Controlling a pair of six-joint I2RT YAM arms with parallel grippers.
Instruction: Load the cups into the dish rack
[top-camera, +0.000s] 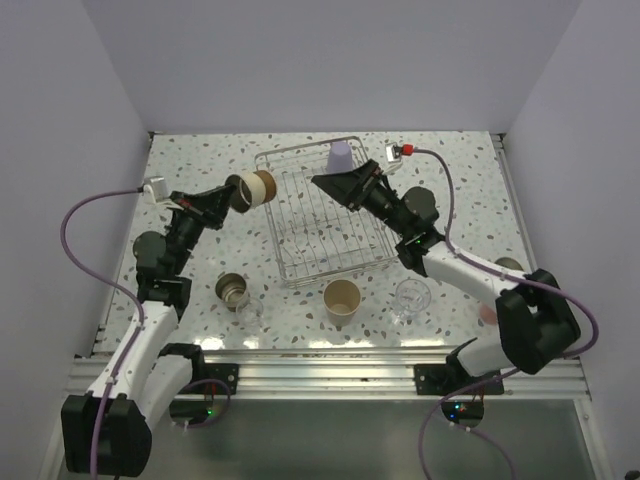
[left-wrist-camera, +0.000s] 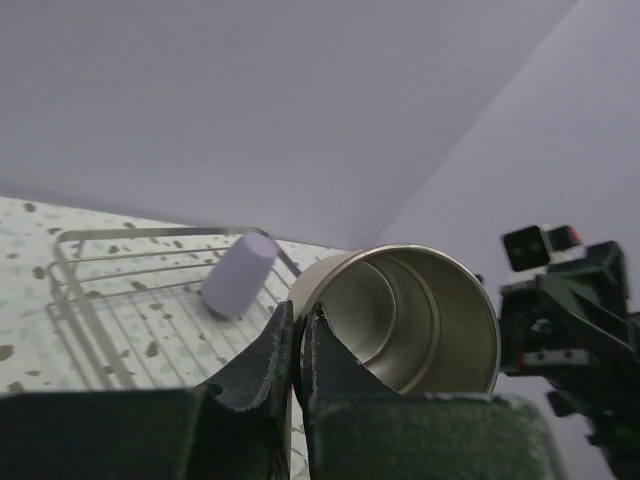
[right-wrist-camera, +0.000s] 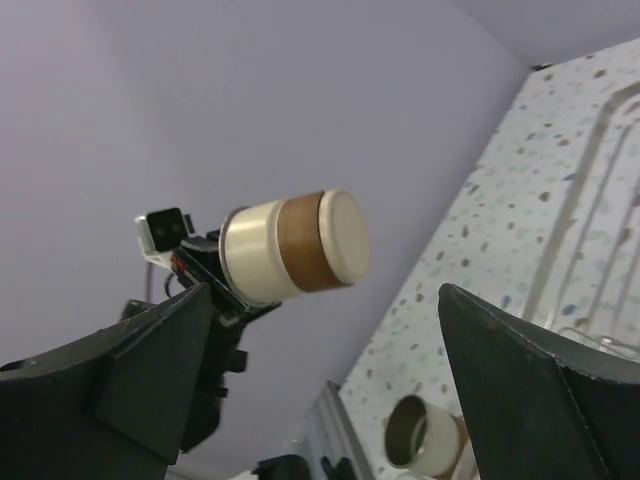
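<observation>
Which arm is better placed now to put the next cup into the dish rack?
Left. The left gripper is shut on a steel cup, held in the air beside the dish rack. The right gripper is open and empty above the rack.

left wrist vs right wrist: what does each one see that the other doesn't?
Left wrist only: the held cup's steel inside, and a lavender cup in the rack.
Right wrist only: that cup's outside, cream with a brown band, and another cup on the table.
Both: the held cup, the left gripper shut on its rim, the speckled table, and some rack wire.
</observation>
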